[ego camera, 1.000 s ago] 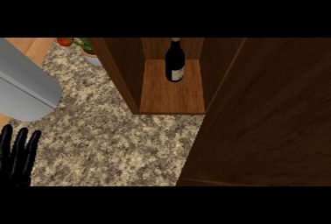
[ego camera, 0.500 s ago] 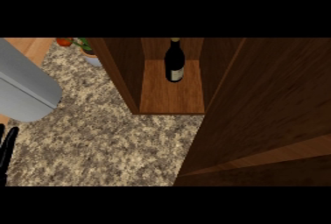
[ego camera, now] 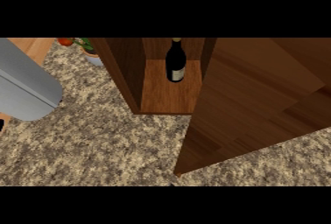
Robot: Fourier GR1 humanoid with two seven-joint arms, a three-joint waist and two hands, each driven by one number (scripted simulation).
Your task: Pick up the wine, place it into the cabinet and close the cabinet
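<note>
The dark wine bottle [ego camera: 175, 61] stands upright on the wooden shelf inside the cabinet [ego camera: 169, 94], toward the back. The cabinet door [ego camera: 252, 100] is ajar at the right; its free edge slants from the cabinet's right wall down to a corner near the picture's bottom middle. Only a dark sliver of my left hand [ego camera: 1, 125] shows at the left edge. My right hand is not visible in the head view.
A large grey metal object [ego camera: 26, 87] lies at the left on the speckled granite counter [ego camera: 97, 148]. A small potted plant with green leaves and a red flower sits at the back left beside the cabinet.
My left hand has slid out past the left edge, leaving only a sliver. The door has swung, so its lower edge now shows with counter visible beneath it at the lower right.
</note>
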